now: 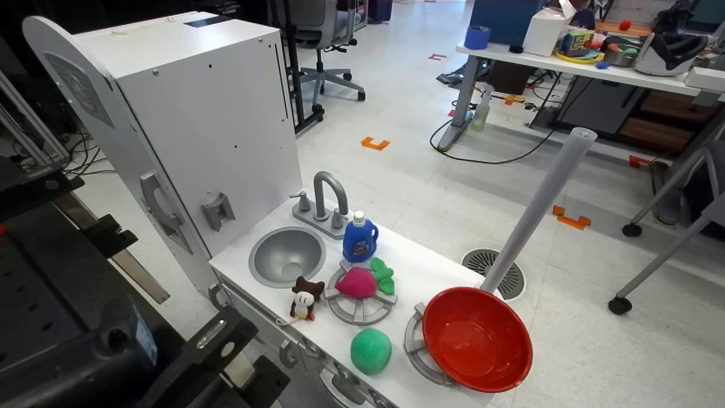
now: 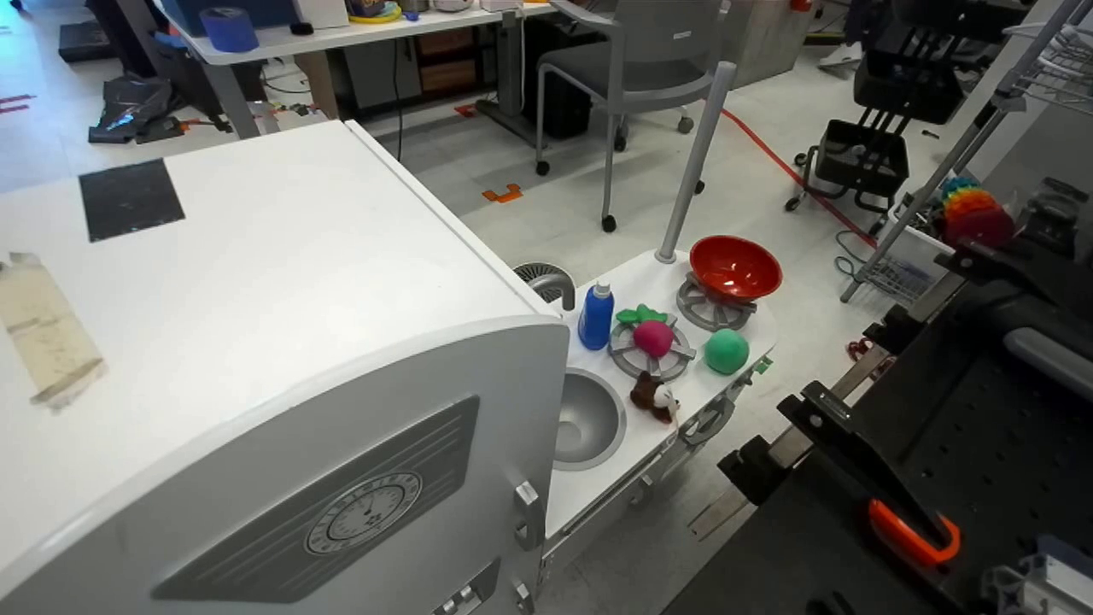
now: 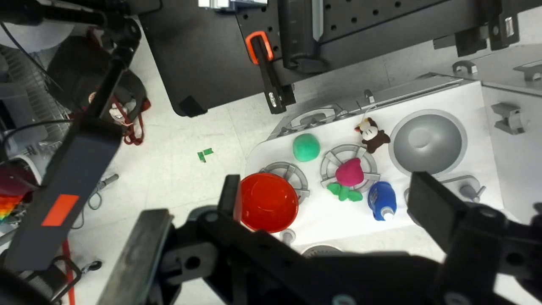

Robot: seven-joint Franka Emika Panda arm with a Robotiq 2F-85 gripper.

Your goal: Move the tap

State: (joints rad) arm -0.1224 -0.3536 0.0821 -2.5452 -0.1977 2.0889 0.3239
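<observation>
Black hand (image 3: pixel 332 201), spread wide, clear of tap (image 1: pixel 319 201)

The counter (image 1: pixel 422 280) bears one tap (image 1: pixel 319 198) with two handles (image 1: pixel 304 202), one sink basin (image 1: pixel 286 252), two burner grates (image 1: pixel 360 311), one red bowl (image 1: pixel 478 340), one blue bottle (image 1: pixel 359 243), one green ball (image 1: pixel 371 351), one pink toy vegetable (image 1: pixel 358 282) with three leaves (image 1: pixel 383 273), one plush figure (image 1: pixel 304 299) and one grey pole (image 1: pixel 538 209), and the gripper (image 3: pixel 330 201) has two fingers (image 3: pixel 436 212).

White counter (image 1: pixel 430 273), grey tap (image 1: pixel 319 199), blue bottle (image 1: pixel 359 242), plush toy (image 1: pixel 305 298), green ball (image 1: pixel 371 351), two burners (image 1: pixel 359 310)
</observation>
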